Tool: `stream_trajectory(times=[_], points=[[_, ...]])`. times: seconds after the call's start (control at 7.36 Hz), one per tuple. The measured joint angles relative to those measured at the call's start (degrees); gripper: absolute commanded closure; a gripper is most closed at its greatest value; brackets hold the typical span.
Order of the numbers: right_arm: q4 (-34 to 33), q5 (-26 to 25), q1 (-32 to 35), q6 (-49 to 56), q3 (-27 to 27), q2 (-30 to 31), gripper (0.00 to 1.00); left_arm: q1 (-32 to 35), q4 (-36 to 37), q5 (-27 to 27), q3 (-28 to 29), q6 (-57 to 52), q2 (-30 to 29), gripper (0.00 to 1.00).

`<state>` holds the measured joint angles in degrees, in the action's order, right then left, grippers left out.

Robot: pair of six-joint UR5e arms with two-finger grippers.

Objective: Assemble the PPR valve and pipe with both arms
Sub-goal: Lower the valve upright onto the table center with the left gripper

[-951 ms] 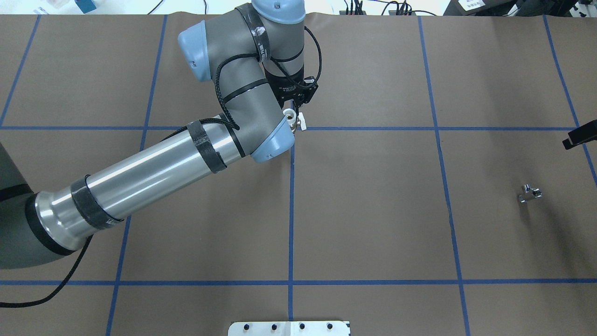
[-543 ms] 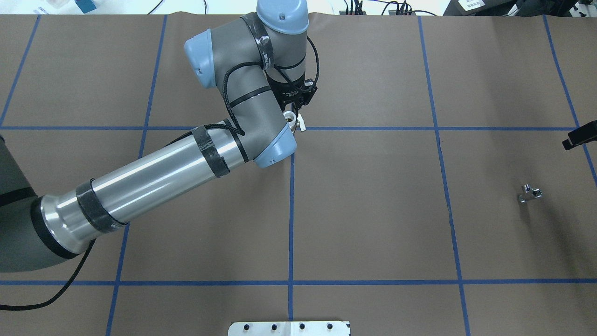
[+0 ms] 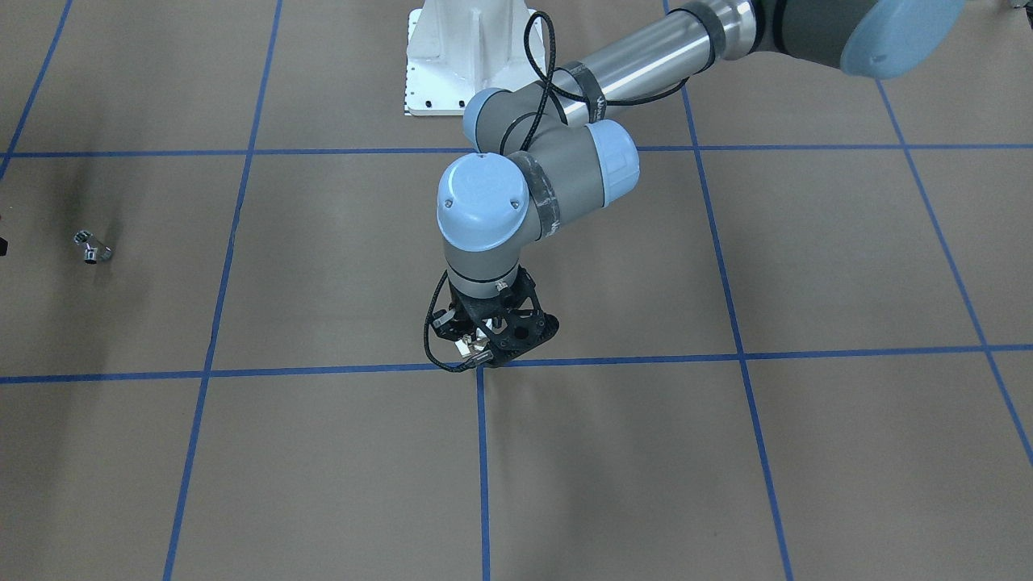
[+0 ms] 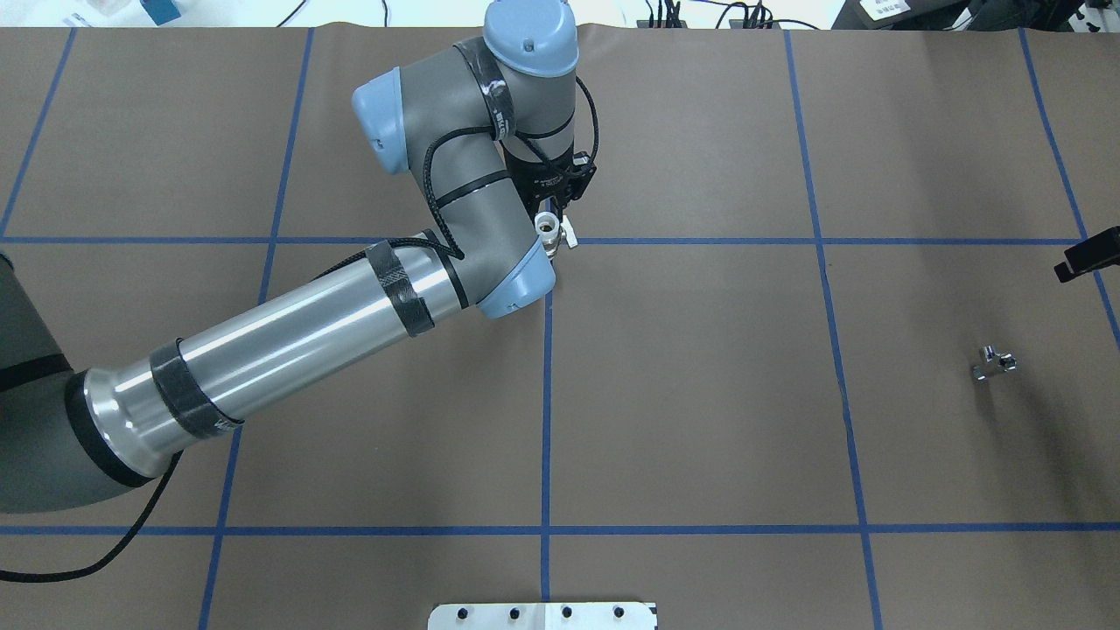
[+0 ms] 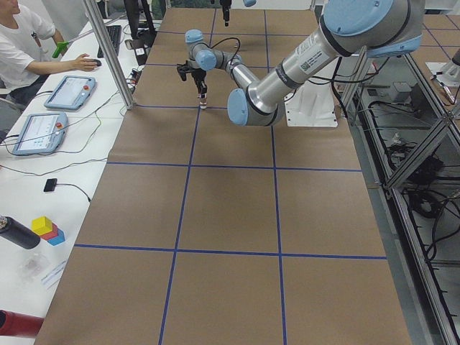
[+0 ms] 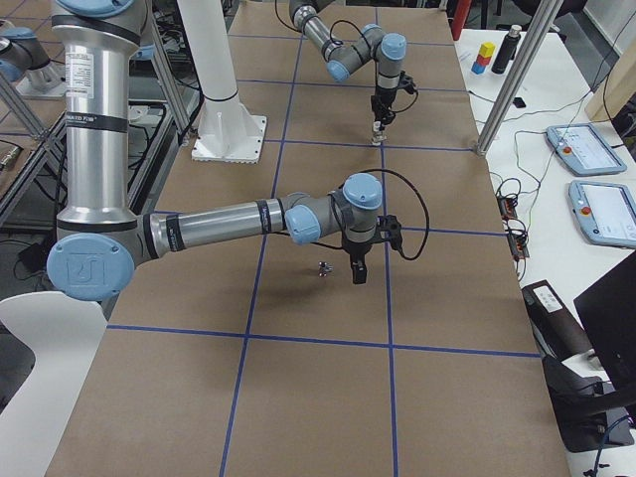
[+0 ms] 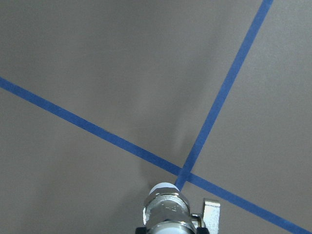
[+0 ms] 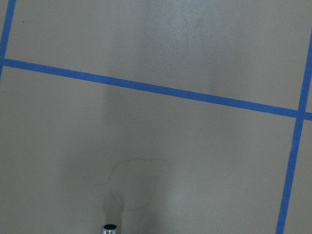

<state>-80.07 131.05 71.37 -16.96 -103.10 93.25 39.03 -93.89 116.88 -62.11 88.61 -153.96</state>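
Overhead exterior has the table (image 4: pixel 700 420) with your left arm (image 4: pixel 289 341) stretched to 12 o'clock. The left tool (image 4: pixel 555 215) is clamped on the PPR valve (image 4: pixel 549 229) over the tape cross (image 4: pixel 547 241). The right tool (image 6: pixel 356 273) hangs just beside the pipe (image 4: pixel 993 363), which lies at 3 o'clock. I can't tell how open the right tool is. I'd hold the valve steady and centre over the pipe before closing.

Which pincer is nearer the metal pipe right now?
Right. The right pincer hangs just beside the pipe, not touching it; the left pincer is far across the table, holding the PPR valve.
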Motion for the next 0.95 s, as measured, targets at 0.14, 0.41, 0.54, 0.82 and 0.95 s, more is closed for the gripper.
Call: stream_trajectory(times=[0.14,0.41,0.54,0.82,0.95], points=[[0.0,0.0,0.0,0.0,0.0,0.0,0.0,0.0,-0.1,0.0,0.0,0.0,0.0,1.0],[0.0,0.0,-0.1,0.0,0.1,0.0,0.0,-0.2,-0.2,0.0,0.1,0.0,0.0,1.0],[0.0,0.0,-0.1,0.0,0.1,0.0,0.0,-0.3,-0.3,0.0,0.1,0.0,0.0,0.98],[0.0,0.0,-0.1,0.0,0.0,0.0,0.0,-0.7,-0.3,0.0,0.1,-0.3,0.0,0.75],[0.0,0.0,-0.1,0.0,0.1,0.0,0.0,-0.9,-0.4,0.0,0.1,-0.5,0.1,0.73]])
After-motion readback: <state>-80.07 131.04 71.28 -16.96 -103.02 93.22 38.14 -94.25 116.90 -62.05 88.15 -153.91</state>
